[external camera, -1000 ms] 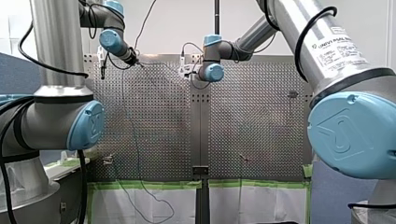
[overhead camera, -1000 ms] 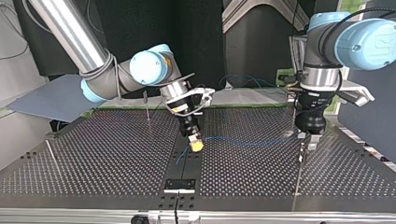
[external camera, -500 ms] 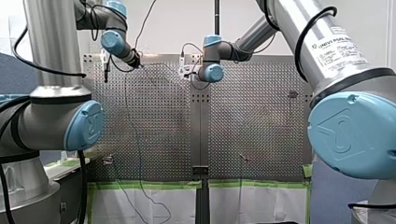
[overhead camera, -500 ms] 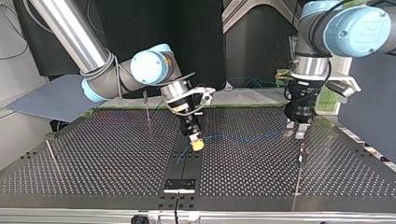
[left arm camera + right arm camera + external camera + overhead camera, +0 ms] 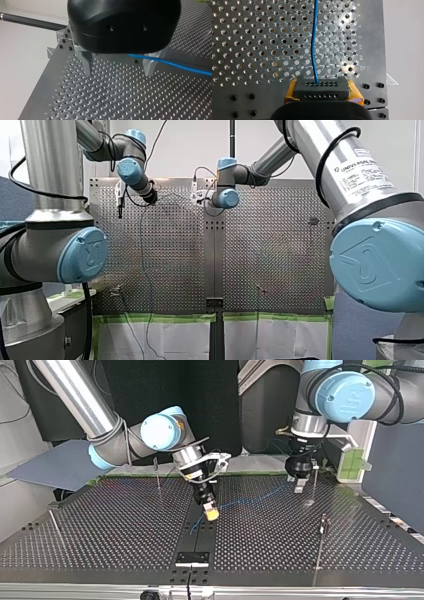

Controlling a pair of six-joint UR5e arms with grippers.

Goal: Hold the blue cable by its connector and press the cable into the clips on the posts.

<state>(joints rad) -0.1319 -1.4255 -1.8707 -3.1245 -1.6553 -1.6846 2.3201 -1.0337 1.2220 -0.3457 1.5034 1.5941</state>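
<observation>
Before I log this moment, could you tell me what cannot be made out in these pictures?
Right wrist view: my right gripper's body hides the connector's near end.
Left wrist view: my left gripper's housing hides where the blue cable leads.
Top view: the clip on the near post is too small.

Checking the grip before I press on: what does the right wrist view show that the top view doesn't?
Only the right wrist view: the black connector, rows of holes on its face, clamped in the right hand. Only the top view: the left hand and the upright posts. Both: the blue cable running over the perforated table.
</observation>
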